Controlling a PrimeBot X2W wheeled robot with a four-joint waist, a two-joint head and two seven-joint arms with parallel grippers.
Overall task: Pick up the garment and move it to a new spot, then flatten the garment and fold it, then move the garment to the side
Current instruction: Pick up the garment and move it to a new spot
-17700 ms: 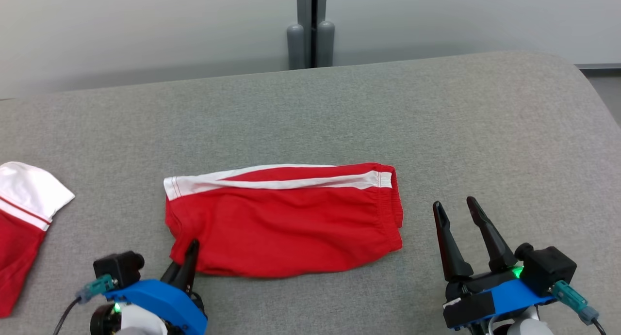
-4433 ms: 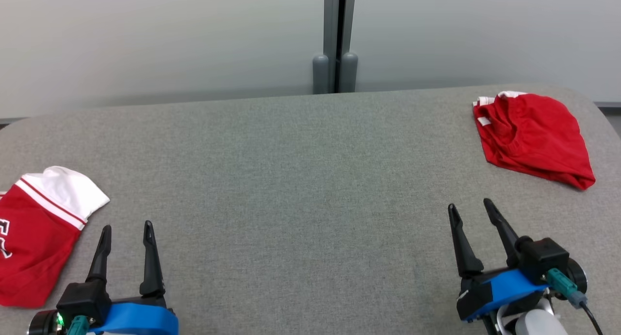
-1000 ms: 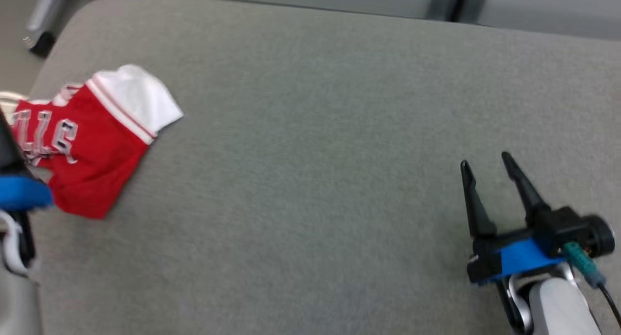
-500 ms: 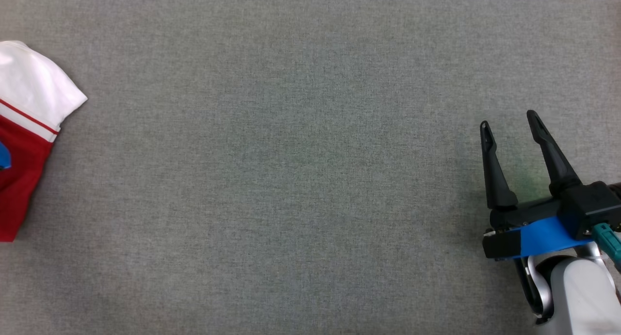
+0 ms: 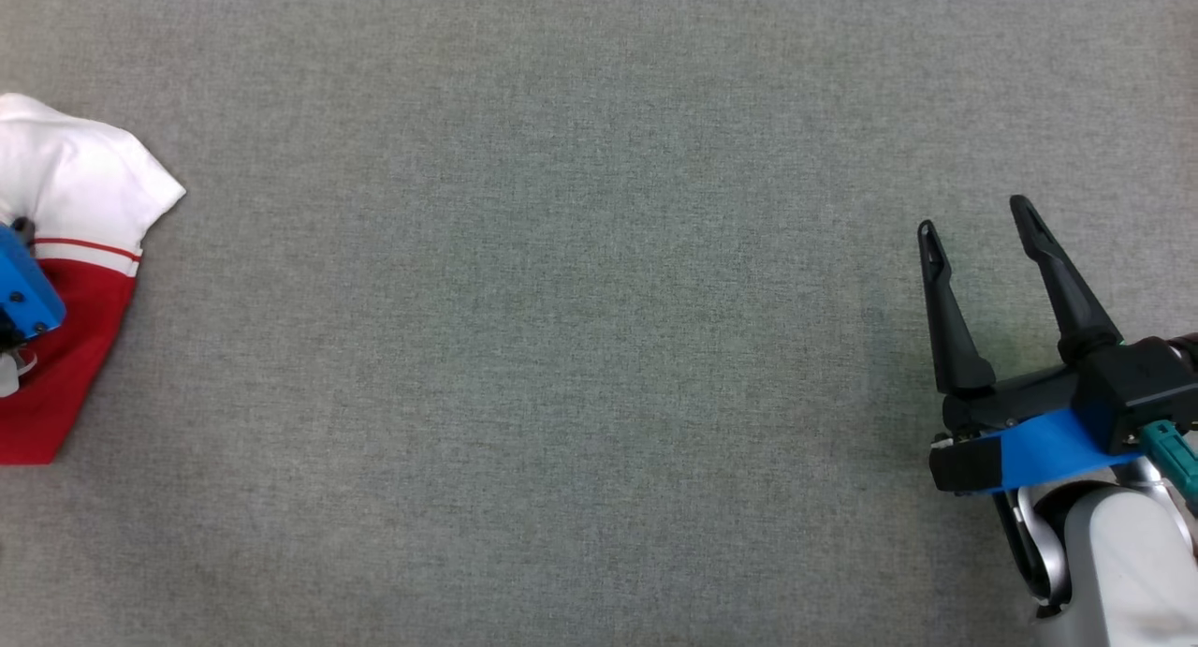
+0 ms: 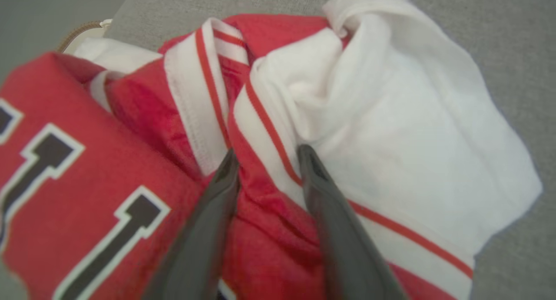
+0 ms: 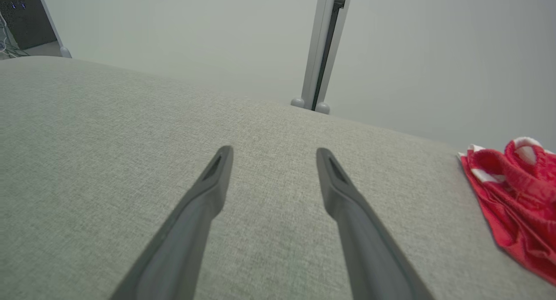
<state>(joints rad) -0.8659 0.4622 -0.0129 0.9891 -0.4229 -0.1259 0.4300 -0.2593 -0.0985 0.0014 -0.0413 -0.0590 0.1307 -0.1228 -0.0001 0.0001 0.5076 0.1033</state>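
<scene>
Left claw, narrower than before, astride bunched garment.

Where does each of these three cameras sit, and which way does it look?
Head view: on the robot's head, looking down at the grey table; the right gripper lower right, the jersey at left.
Left wrist view: on the left wrist, looking along the left gripper, whose fingers straddle a jersey fold.
Right wrist view: on the right wrist, looking low across the table to the wall; open fingers below, red shorts at right.
Shared: head and left wrist views both show the jersey.
</scene>
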